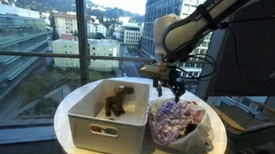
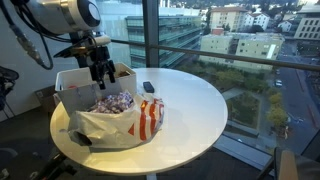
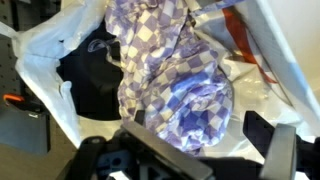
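Observation:
My gripper (image 1: 169, 89) hangs open and empty just above a white and red plastic bag (image 1: 188, 138) on the round white table (image 1: 76, 94). The bag holds a purple and white checked cloth (image 3: 170, 80) with a dark garment (image 3: 90, 75) beside it. In the wrist view the two fingers (image 3: 200, 140) stand apart over the checked cloth and grip nothing. In an exterior view the gripper (image 2: 103, 72) is above the bag (image 2: 120, 118), between it and the bin.
A white plastic bin (image 1: 108, 130) holding a brown item (image 1: 119, 98) stands next to the bag. A small dark object (image 2: 149, 87) lies on the table. Large windows stand close behind the table. Black cables hang from the arm.

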{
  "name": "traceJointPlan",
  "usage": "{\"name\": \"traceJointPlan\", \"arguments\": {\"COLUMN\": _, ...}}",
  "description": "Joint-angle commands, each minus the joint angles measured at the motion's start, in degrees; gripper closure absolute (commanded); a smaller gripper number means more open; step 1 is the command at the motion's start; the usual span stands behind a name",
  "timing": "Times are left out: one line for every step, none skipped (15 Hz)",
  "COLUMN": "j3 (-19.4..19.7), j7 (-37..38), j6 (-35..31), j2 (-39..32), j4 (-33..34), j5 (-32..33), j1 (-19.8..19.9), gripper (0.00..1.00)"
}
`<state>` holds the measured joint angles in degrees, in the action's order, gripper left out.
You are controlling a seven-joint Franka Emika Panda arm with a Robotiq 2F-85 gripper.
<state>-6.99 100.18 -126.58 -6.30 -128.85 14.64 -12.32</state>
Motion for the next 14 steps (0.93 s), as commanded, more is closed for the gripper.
{"name": "traceJointPlan", "arguments": {"j3": -0.37, "j7": 5.73, "j6": -5.19, "j2": -2.57, "j4": 3.04, "j5": 5.24, "j1": -1.20, "gripper": 0.00}}
{"name": "traceJointPlan", "arguments": {"j3": 0.06, "j7": 8.72, "j6": -5.95, "j2": -2.74, "j4": 3.66, "j5": 7.26, "j1": -1.54, "gripper": 0.00}}
{"name": "traceJointPlan", "arguments": {"j3": 0.59, "j7": 12.07, "j6": -6.62, "j2": -3.23, "j4": 4.33, "j5": 8.83, "j1": -1.64, "gripper": 0.00}}
{"name": "traceJointPlan", "arguments": {"j3": 1.17, "j7": 15.61, "j6": -7.35, "j2": -3.71, "j4": 4.95, "j5": 10.22, "j1": -1.52, "gripper": 0.00}}
{"name": "traceJointPlan", "arguments": {"j3": 1.59, "j7": 17.94, "j6": -7.82, "j2": -3.81, "j4": 5.14, "j5": 10.22, "j1": -1.14, "gripper": 0.00}}
{"name": "traceJointPlan", "arguments": {"j3": 2.06, "j7": 19.87, "j6": -8.22, "j2": -4.27, "j4": 5.50, "j5": 9.15, "j1": -0.62, "gripper": 0.00}}
{"name": "traceJointPlan", "arguments": {"j3": 2.59, "j7": 21.49, "j6": -8.62, "j2": -5.02, "j4": 5.95, "j5": 8.88, "j1": -0.36, "gripper": 0.00}}
{"name": "traceJointPlan", "arguments": {"j3": 3.04, "j7": 22.66, "j6": -8.98, "j2": -5.69, "j4": 6.37, "j5": 8.44, "j1": -0.15, "gripper": 0.00}}
{"name": "traceJointPlan", "arguments": {"j3": 3.62, "j7": 24.06, "j6": -9.14, "j2": -7.03, "j4": 7.21, "j5": 9.08, "j1": -0.15, "gripper": 0.00}}
{"name": "traceJointPlan", "arguments": {"j3": 4.16, "j7": 25.27, "j6": -9.39, "j2": -8.19, "j4": 7.83, "j5": 9.26, "j1": -0.15, "gripper": 0.00}}
{"name": "traceJointPlan", "arguments": {"j3": 4.68, "j7": 26.22, "j6": -9.58, "j2": -9.60, "j4": 8.70, "j5": 9.08, "j1": -0.13, "gripper": 0.00}}
{"name": "traceJointPlan", "arguments": {"j3": 5.13, "j7": 26.73, "j6": -9.87, "j2": -11.00, "j4": 9.42, "j5": 8.73, "j1": -0.13, "gripper": 0.00}}
{"name": "traceJointPlan", "arguments": {"j3": 5.50, "j7": 26.98, "j6": -10.26, "j2": -12.26, "j4": 10.06, "j5": 8.38, "j1": -0.20, "gripper": 0.00}}
{"name": "traceJointPlan", "arguments": {"j3": 5.93, "j7": 27.25, "j6": -10.54, "j2": -13.59, "j4": 10.82, "j5": 8.55, "j1": -0.42, "gripper": 0.00}}
